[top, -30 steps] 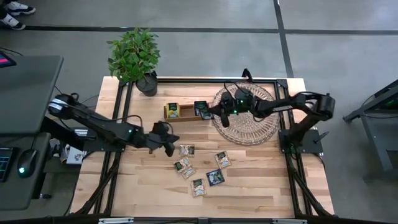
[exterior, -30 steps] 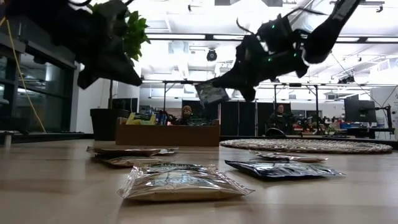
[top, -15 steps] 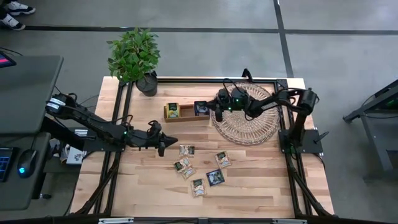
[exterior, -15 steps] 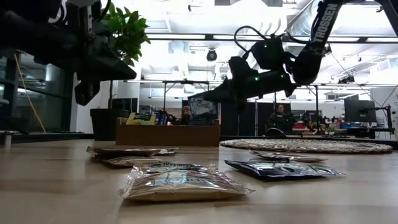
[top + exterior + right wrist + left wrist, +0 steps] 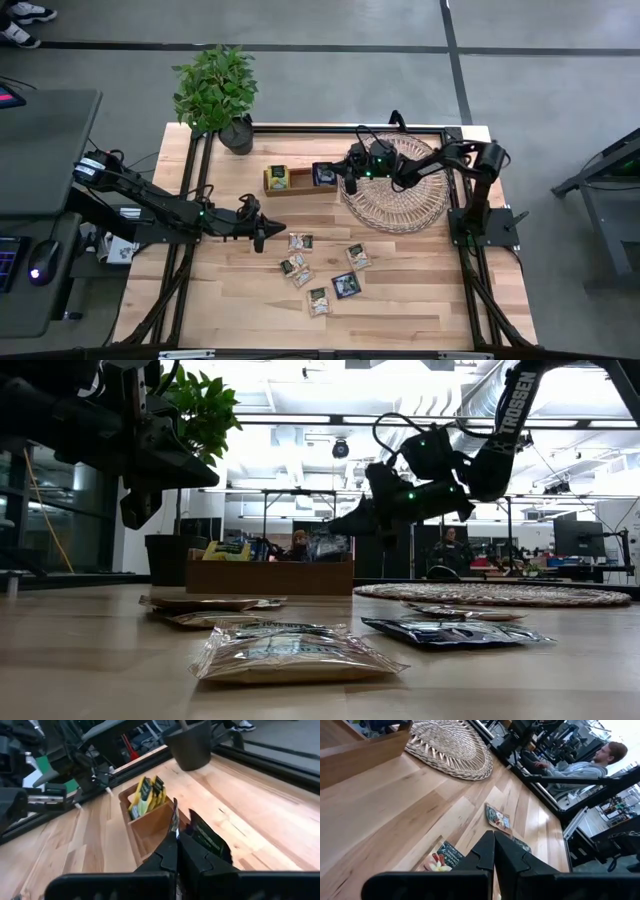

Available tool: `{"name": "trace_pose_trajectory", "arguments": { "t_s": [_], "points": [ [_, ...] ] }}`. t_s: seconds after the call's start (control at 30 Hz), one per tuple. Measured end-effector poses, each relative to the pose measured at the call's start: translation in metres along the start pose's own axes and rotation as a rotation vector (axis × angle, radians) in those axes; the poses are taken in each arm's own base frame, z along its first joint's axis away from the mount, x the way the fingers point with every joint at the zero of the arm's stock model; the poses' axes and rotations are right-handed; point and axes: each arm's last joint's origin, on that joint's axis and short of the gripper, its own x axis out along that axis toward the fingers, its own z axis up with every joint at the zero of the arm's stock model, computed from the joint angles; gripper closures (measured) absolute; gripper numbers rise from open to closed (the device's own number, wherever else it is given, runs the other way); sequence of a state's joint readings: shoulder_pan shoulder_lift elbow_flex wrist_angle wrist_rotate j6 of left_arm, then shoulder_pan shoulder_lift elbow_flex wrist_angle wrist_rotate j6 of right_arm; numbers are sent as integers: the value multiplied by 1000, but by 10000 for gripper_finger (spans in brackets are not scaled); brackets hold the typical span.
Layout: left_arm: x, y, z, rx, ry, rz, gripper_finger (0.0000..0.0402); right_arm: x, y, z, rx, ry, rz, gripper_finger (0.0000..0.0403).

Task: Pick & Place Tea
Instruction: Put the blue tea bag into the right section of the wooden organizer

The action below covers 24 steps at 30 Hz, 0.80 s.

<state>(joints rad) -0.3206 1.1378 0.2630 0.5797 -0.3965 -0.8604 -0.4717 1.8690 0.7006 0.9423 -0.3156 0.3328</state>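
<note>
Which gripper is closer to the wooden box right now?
Right. The right gripper hangs over the wooden box's end nearest the wicker tray, holding a dark sachet; the left gripper hovers over bare table, clear of it.

1. You have the wooden box (image 5: pixel 300 179) just left of the wicker tray (image 5: pixel 395 197).
2. Loose tea sachets (image 5: pixel 322 270) lie before both.
3. The potted plant (image 5: pixel 218 92) stands behind, at the table's (image 5: pixel 420 300) left corner.

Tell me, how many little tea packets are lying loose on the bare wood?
6 by the high view: one nearest the left gripper, two touching, one toward the tray side, and two nearest the front edge. Overlaps may hide more.
</note>
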Motion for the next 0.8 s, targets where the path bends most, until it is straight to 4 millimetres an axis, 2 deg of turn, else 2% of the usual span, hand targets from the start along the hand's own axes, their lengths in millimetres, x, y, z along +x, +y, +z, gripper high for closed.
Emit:
{"name": "trace_pose_trajectory", "arguments": {
  "t_s": [0.4,0.8],
  "points": [
    [0,0,0,2,6,2,401,5,-6,-12,39,16,-24,403],
    [0,0,0,2,5,1,401,13,-2,-1,-14,-5,-9,403]
  ]
}}
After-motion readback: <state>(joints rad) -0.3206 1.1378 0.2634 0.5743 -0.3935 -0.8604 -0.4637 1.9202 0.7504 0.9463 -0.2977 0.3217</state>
